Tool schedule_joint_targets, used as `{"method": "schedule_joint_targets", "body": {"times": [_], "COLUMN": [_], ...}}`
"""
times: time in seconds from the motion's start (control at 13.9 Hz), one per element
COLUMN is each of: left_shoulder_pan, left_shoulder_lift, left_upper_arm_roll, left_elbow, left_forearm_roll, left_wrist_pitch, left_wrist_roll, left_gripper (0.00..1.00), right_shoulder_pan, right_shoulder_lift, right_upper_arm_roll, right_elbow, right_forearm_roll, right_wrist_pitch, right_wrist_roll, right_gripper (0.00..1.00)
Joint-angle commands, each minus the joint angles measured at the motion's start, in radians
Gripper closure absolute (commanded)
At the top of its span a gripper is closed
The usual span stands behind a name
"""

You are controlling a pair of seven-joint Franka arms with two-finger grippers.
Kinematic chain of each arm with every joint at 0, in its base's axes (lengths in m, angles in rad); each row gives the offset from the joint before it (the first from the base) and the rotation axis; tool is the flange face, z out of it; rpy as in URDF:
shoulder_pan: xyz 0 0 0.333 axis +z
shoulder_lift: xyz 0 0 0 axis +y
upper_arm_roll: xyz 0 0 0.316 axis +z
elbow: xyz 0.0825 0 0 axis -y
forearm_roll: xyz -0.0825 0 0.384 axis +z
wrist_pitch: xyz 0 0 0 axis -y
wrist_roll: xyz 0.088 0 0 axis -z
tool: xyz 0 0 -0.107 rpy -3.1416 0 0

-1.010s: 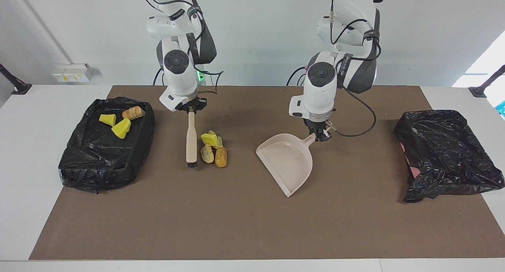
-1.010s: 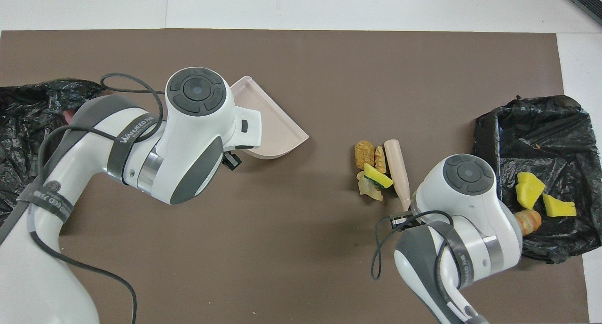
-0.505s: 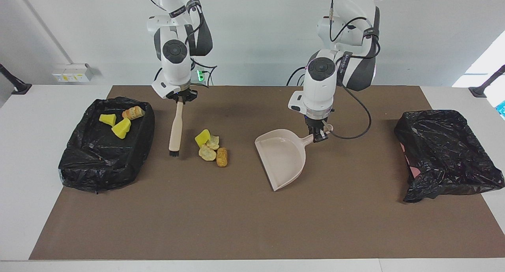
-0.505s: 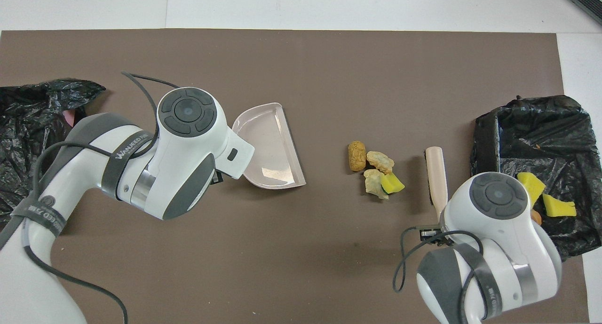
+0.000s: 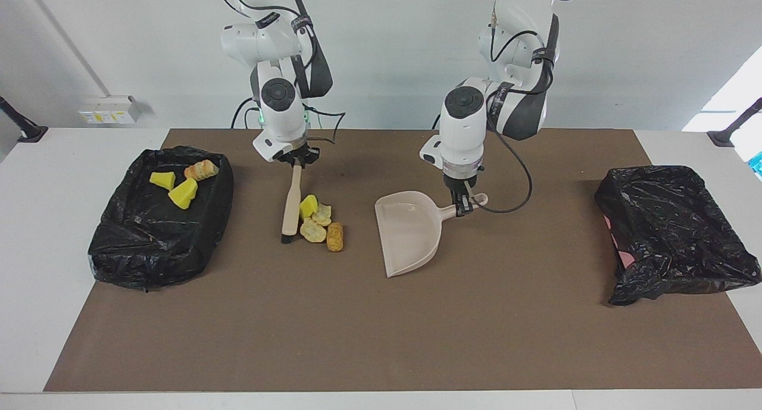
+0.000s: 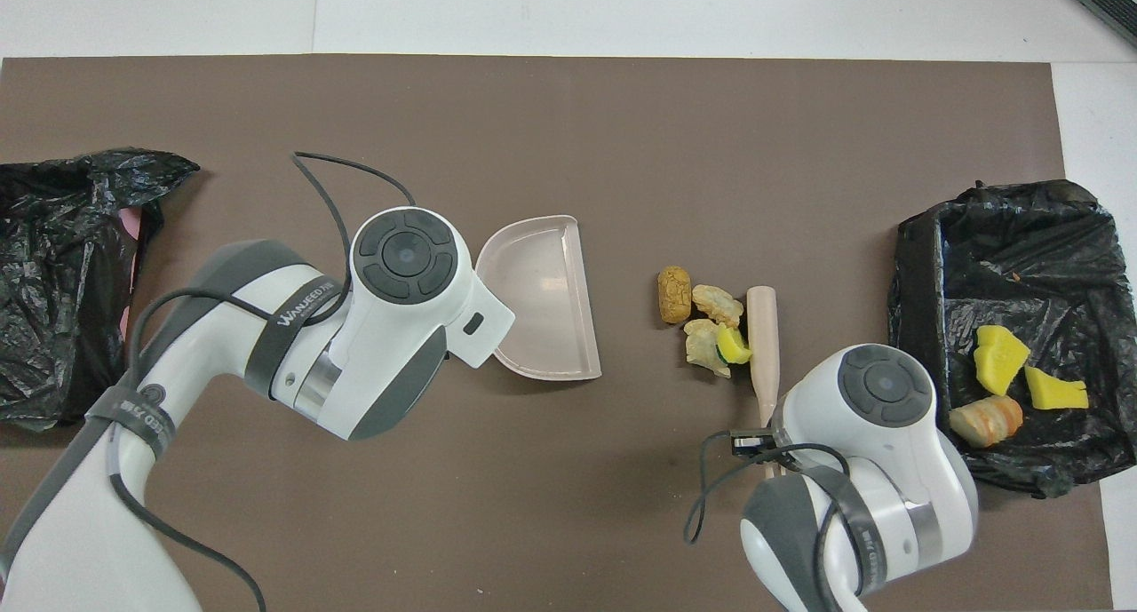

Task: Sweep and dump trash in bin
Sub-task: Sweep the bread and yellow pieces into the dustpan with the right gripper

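Currently: right gripper [image 5: 296,160] clamps beige wooden hand brush [image 5: 290,206]; left gripper [image 5: 461,208] clamps beige plastic dustpan [image 5: 409,234]. Risk: yellow-and-tan food scraps [image 5: 320,222] scatter past the dustpan at brush's three o'clock.

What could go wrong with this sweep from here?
There is a bare gap of mat between the trash pile and the dustpan, so pieces may scatter or roll away before reaching it. The brush in the right gripper is tilted, so it may miss the brown lump.

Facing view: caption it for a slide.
Right tool holds the brush beside the trash; left tool holds the dustpan.
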Motion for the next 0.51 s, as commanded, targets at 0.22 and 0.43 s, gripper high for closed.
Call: {"method": "schedule_joint_targets", "body": {"times": [0.22,0.43], "left_shoulder_pan": [-0.079,-0.103], "left_shoulder_lift": [-0.030,-0.016], "left_upper_arm_roll": [0.005,0.005], "left_elbow": [-0.088,-0.111], "left_forearm_roll": [0.012,0.009], "left_wrist_pitch": [0.098,0.151], "left_wrist_roll": [0.006,-0.036], "left_gripper": [1.00,1.00], "right_shoulder_pan": [0.185,0.238], "right_shoulder_lift": [0.210,0.232], "right_upper_arm_roll": [0.007,0.008], "right_elbow": [0.120,0.210], "right_forearm_roll": [0.215,0.323], "right_wrist_pitch": [0.192,0.175], "right_wrist_roll": [0.115,0.112], "right_gripper": [1.00,1.00]}}
